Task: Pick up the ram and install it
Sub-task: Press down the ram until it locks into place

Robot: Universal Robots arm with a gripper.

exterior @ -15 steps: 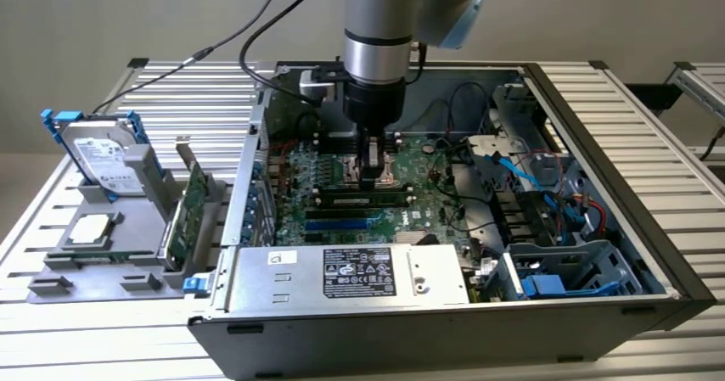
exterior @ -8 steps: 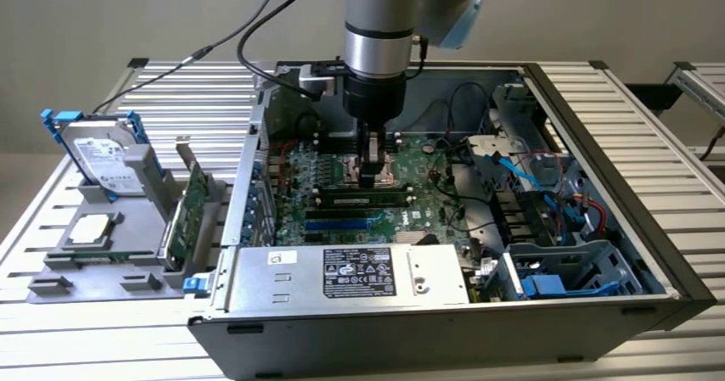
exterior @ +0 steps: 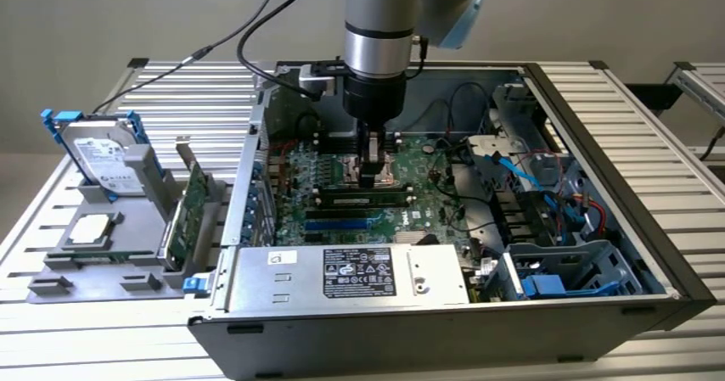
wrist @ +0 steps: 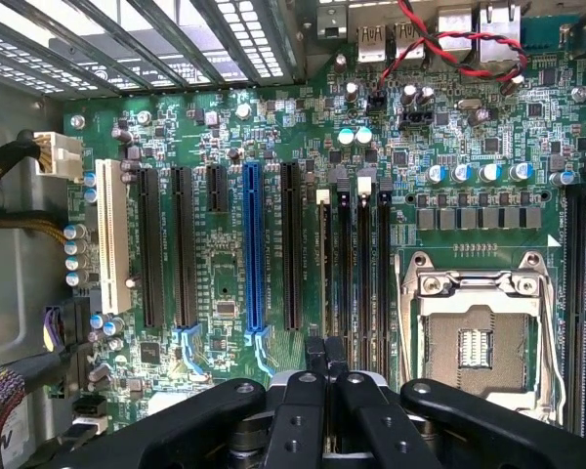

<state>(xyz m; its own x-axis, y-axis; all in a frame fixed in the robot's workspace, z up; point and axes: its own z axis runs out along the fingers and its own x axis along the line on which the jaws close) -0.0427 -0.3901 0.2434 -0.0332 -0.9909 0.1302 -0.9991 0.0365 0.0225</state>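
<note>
Your gripper (exterior: 372, 177) hangs straight down inside the open computer case (exterior: 612, 186), low over the motherboard (exterior: 425, 190), with its fingers (wrist: 324, 354) pressed together and nothing visible between them. In the exterior view, the ram (exterior: 365, 199) lies as a long dark stick seated in a memory slot right below the fingertips, running across the board from the exterior view's left to right; whether the tips actually touch it cannot be told from here. In the wrist view, the closed fingers line up over the bank of black memory slots (wrist: 354, 259) beside the empty metal CPU socket (wrist: 479, 332), with the blue expansion slot (wrist: 251, 244) a few slots off to the other side. Outside the case, on the exterior view's left, a grey holder tray (exterior: 85, 271) carries a hard drive (exterior: 102, 156) standing upright and a large green expansion card (exterior: 187, 211) set on edge, well apart from your gripper.
</note>
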